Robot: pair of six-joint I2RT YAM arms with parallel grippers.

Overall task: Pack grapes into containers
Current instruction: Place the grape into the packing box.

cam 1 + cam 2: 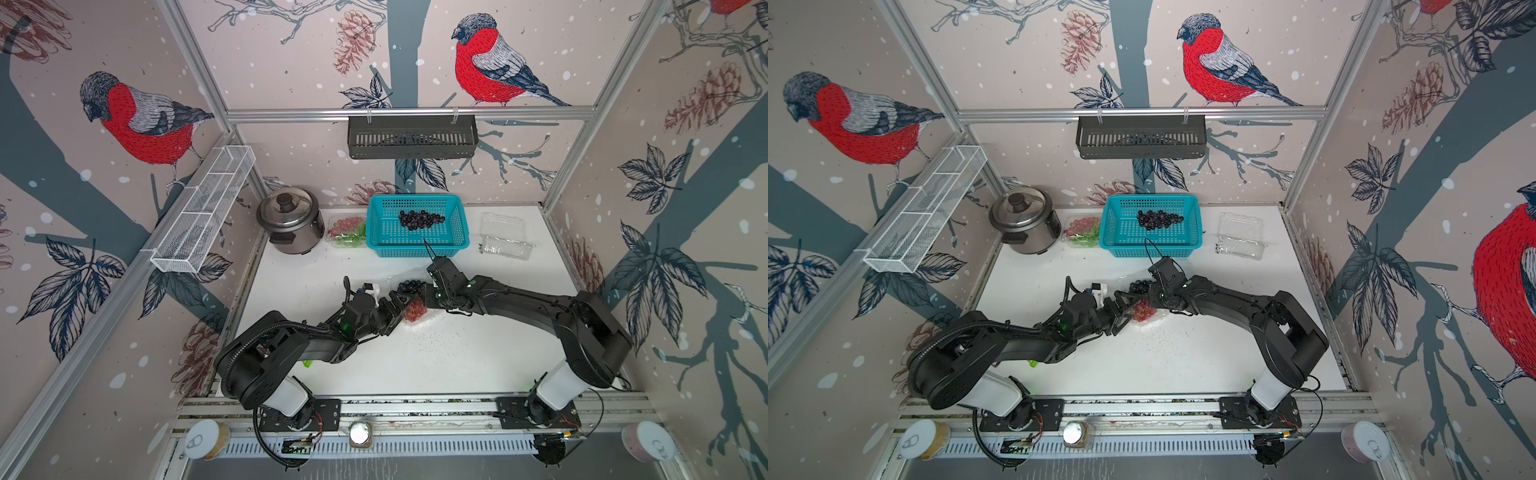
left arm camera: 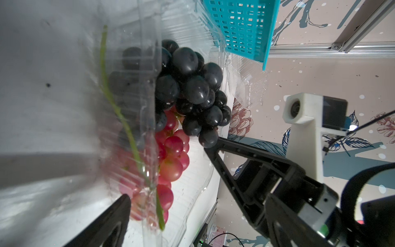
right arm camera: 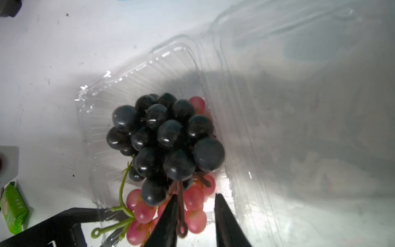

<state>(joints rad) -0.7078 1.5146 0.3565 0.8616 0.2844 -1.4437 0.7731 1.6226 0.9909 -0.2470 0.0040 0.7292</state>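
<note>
Your white table (image 1: pixel 415 365) carries everything. Your left arm (image 1: pixel 291 345) and your right arm (image 1: pixel 528 299) both reach in from the near edge and meet at the table's middle.

In both top views the teal basket (image 1: pixel 415 249) stands at the back, with a loose dark bunch (image 1: pixel 420 219) of grapes lying inside it. The steel rice cooker (image 1: pixel 291 224) sits at the back corner. Squeezed between the cooker and the basket is the back container (image 1: pixel 347 232), which holds red and green grapes. On the basket's other side, close beside it, the empty container (image 1: pixel 505 239) lies open.

The middle container (image 3: pixel 119 89) sits between your two grippers with its clear lid (image 3: pixel 299 107) swung open. A dark bunch (image 3: pixel 168 136) rests in its tray on top of a red bunch (image 3: pixel 143 211).

Your left gripper (image 1: pixel 401 309) is spread wide at the side of that container. One of its fingers (image 2: pixel 119 213) is just outside the clear wall, and you cannot tell from these views whether it touches.

Your right gripper (image 3: pixel 195 197) hangs over the tray with its jaws parted. The dark bunch's brown stem (image 3: pixel 181 213) lies in the gap against one finger, released rather than pinched.
</note>
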